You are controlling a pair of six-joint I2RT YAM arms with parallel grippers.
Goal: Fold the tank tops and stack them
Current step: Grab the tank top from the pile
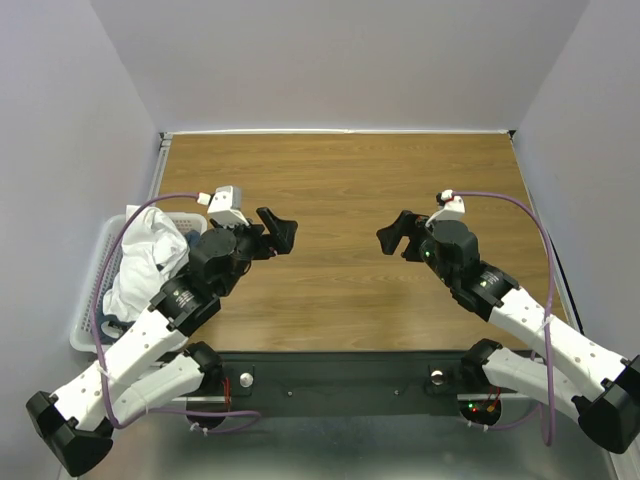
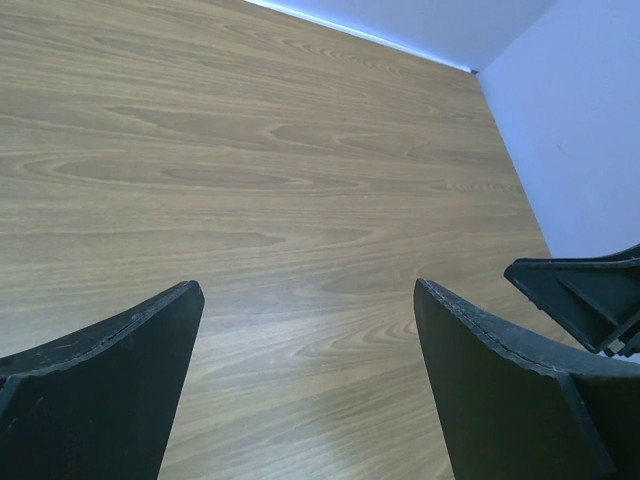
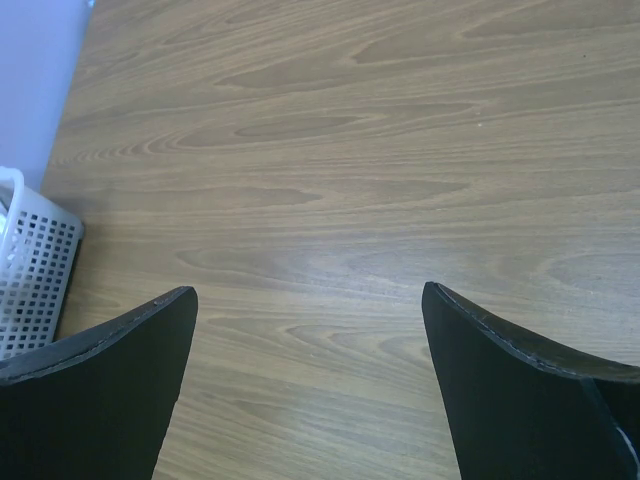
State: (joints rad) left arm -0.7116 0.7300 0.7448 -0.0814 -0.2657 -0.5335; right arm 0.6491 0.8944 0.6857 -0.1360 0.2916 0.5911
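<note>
at the near edge the two arms rise from their bases and lean out over the table (image 1: 340, 175). the left gripper (image 1: 279, 231) hangs above the wood with its jaws spread wide and nothing between them. the right gripper (image 1: 394, 237) faces it across a gap, also spread wide and holding nothing. on the table's left side, just beside the left arm, sits a white lattice basket (image 1: 86, 305). the tank tops (image 1: 150, 262) lie crumpled inside it as one pale heap, and separate tops cannot be told apart. the cloth looks light and limp, and likely to drag its neighbours along. a pinch on a raised fold or a shoulder strap at the top of the heap seems best.
</note>
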